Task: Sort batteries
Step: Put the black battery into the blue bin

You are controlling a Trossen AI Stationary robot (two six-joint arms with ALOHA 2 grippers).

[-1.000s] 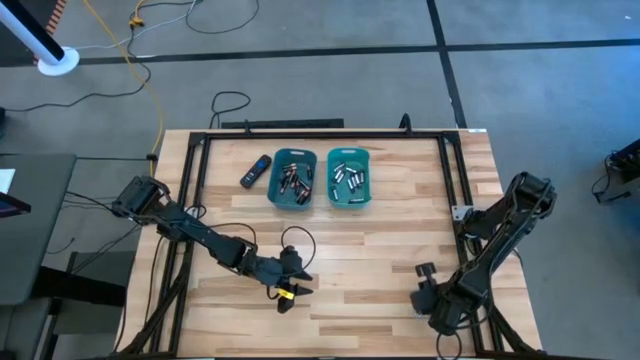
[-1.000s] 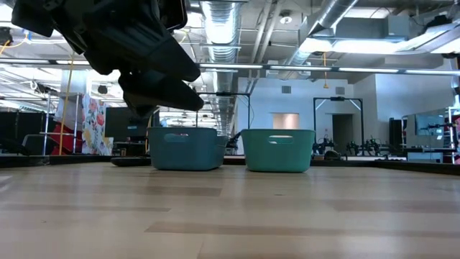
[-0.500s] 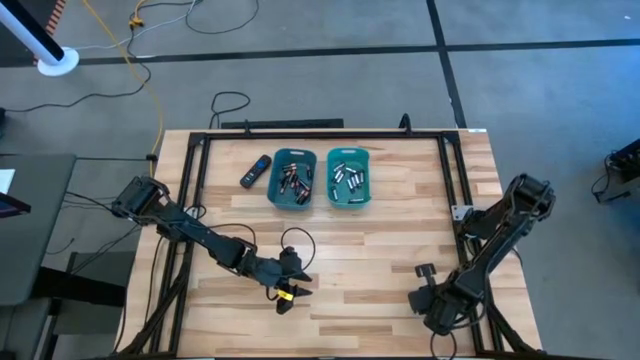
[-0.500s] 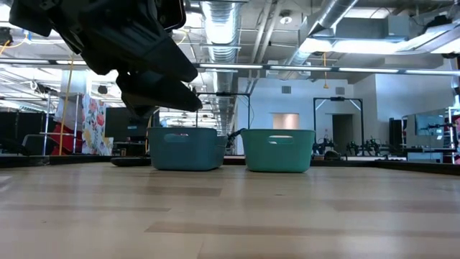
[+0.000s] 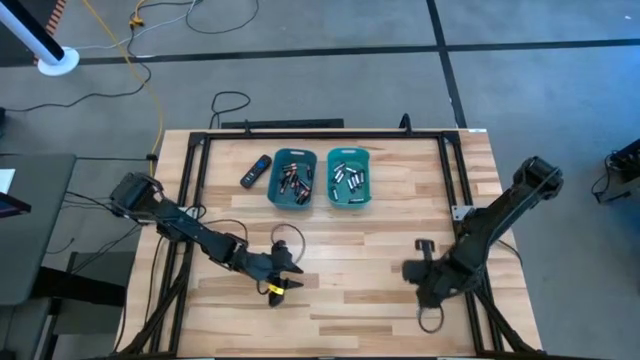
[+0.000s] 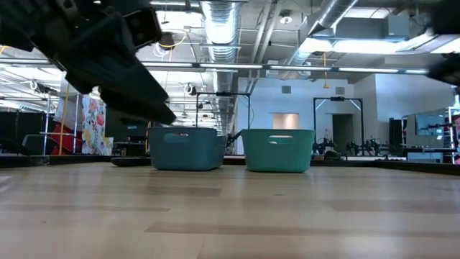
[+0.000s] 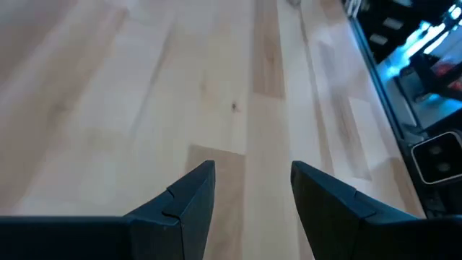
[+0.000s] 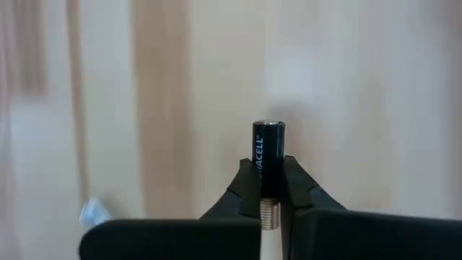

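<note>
My right gripper (image 5: 408,270) (image 8: 268,165) is over the table's near right part, shut on one dark battery (image 8: 268,144) with a copper end. My left gripper (image 5: 291,266) (image 7: 253,173) hangs open over bare wood at the near middle, with nothing between its fingers. Far off at the table's middle stand two teal bins. The left bin (image 5: 293,181) holds dark, copper-ended batteries and the right bin (image 5: 348,178) holds silvery ones. In the low view both bins (image 6: 185,148) (image 6: 279,150) rest on their bases, and the battery contents are hidden. My right gripper pinches the dark battery between its two fingers (image 8: 244,180), which lie along its length. The copper end (image 8: 268,214) sits back between the fingers, and the black end (image 8: 268,130) sticks out past the fingertips. The wood shows blurred behind it.
A flat black remote with a blue button (image 5: 256,171) lies left of the bins. A dark metal frame (image 5: 320,135) runs along the table's far and side edges. Bare wood (image 5: 350,250) spreads between the grippers and the bins.
My right gripper has moved toward the table's far edge and a little left, toward the bins, having shut on the battery. My left gripper has drawn slightly toward the table's left.
</note>
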